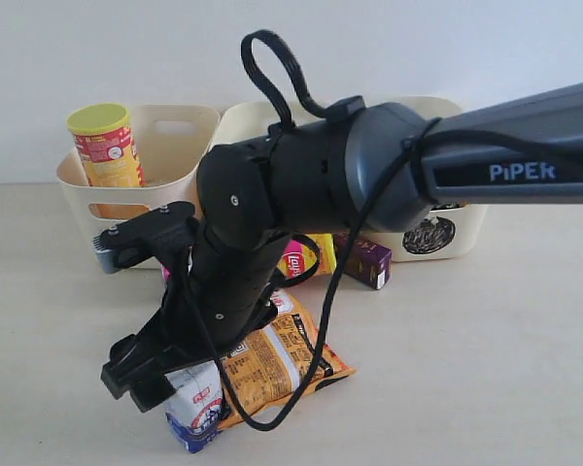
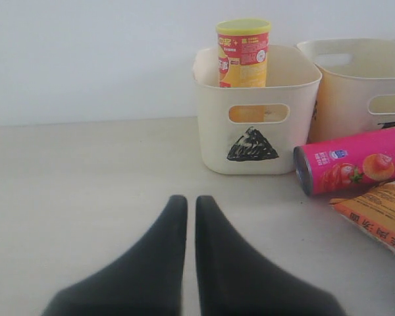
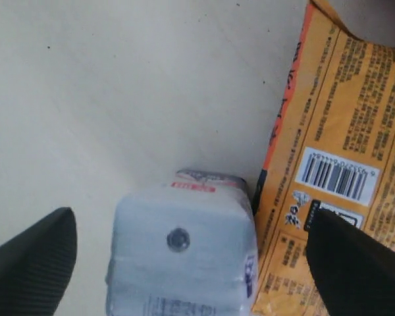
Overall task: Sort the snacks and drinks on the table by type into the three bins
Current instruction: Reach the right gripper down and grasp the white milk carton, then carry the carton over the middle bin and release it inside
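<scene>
My right gripper (image 3: 189, 220) is open and straddles the white-and-blue carton (image 3: 181, 257), one finger on each side without touching it. In the exterior view that gripper (image 1: 139, 382) hangs low at the front left, just over the carton (image 1: 196, 413). The orange bag (image 1: 284, 354) lies against the carton. The pink tube (image 2: 355, 164) lies on its side beside the triangle bin (image 2: 214, 125). The yellow tube (image 2: 243, 52) stands in that bin. My left gripper (image 2: 191, 201) is shut and empty, held well above bare table. The purple carton (image 1: 369, 262) lies by the circle bin (image 1: 471, 228). No blue-and-black bag shows.
A second cream bin (image 2: 355, 85) stands beside the triangle bin, and the right arm (image 1: 369, 175) covers most of it in the exterior view. A pale wall runs behind the bins. Bare table lies left of the triangle bin and at the front right.
</scene>
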Tool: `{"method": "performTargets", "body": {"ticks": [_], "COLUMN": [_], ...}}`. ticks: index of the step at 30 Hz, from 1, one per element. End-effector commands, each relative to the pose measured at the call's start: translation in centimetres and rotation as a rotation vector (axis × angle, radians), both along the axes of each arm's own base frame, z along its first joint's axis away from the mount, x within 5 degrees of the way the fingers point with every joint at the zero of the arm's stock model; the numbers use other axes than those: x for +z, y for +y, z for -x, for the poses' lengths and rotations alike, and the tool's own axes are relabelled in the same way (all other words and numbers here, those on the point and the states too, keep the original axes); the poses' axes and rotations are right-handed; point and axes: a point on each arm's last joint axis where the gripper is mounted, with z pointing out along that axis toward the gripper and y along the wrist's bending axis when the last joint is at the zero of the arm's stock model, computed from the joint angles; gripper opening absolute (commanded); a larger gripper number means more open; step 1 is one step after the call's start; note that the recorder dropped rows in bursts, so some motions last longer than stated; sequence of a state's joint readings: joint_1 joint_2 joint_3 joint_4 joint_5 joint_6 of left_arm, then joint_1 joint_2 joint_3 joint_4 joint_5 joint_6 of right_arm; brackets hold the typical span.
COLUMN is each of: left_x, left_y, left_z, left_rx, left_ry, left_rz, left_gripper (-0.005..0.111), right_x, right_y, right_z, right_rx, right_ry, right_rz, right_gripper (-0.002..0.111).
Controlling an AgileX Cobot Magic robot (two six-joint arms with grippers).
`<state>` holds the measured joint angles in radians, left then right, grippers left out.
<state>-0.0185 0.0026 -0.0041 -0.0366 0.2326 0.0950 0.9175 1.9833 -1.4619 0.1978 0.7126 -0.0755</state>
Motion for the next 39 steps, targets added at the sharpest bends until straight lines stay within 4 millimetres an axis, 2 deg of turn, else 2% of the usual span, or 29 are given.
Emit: {"method": "performTargets", "body": {"ticks": [1, 3, 5, 8, 13, 18, 23, 25, 28, 34, 37, 39], "left_x": [-0.1, -0.1, -0.1, -0.1, -0.1, -0.1, -0.1, -0.1, -0.1, -0.1, -0.1, -0.1], "left_y": [0.0, 0.0, 0.0, 0.0, 0.0, 0.0, 0.0, 0.0, 0.0, 0.0, 0.0, 0.0], "left_z": [0.0, 0.0, 0.0, 0.0, 0.0, 0.0, 0.0, 0.0, 0.0, 0.0, 0.0, 0.0], "left_rx": [-0.004, -0.004, -0.004, -0.004, -0.004, -0.004, -0.004, -0.004, -0.004, -0.004, -0.004, -0.004], "left_ry": [-0.002, -0.002, -0.002, -0.002, -0.002, -0.002, -0.002, -0.002, -0.002, -0.002, -0.002, -0.002], "left_rz": [0.000, 0.000, 0.000, 0.000, 0.000, 0.000, 0.000, 0.000, 0.000, 0.000, 0.000, 0.000], "left_gripper": [0.004, 0.004, 0.004, 0.004, 0.004, 0.004, 0.004, 0.004, 0.004, 0.004, 0.004, 0.004], "right_x": [-0.3, -0.9, -1.5, -1.6, 0.6, 5.0, 10.5, 12.4, 14.1, 15.6, 15.2, 14.2], "right_y": [0.6, 0.6, 0.6, 0.5, 0.1, -0.7, -1.9, -2.6, -3.8, -6.8, -8.0, -8.7], "right_z": [-0.3, -0.3, -0.2, -0.1, 0.0, 0.3, 0.1, -0.5, -2.5, -7.9, -10.5, -12.4], "right_rx": [-0.018, -0.015, -0.012, -0.011, -0.008, 0.012, 0.038, 0.016, -0.082, -0.269, -0.346, -0.381], "right_ry": [-0.009, 0.004, 0.023, 0.036, 0.003, -0.118, -0.386, -0.496, -0.568, -0.665, -0.675, -0.670], "right_rz": [-0.042, -0.026, -0.005, 0.008, -0.028, -0.105, -0.213, -0.273, -0.379, -0.490, -0.501, -0.476], "right_gripper": [0.083, 0.078, 0.067, 0.043, 0.000, 0.000, 0.000, 0.000, 0.000, 0.000, 0.000, 0.000]}}
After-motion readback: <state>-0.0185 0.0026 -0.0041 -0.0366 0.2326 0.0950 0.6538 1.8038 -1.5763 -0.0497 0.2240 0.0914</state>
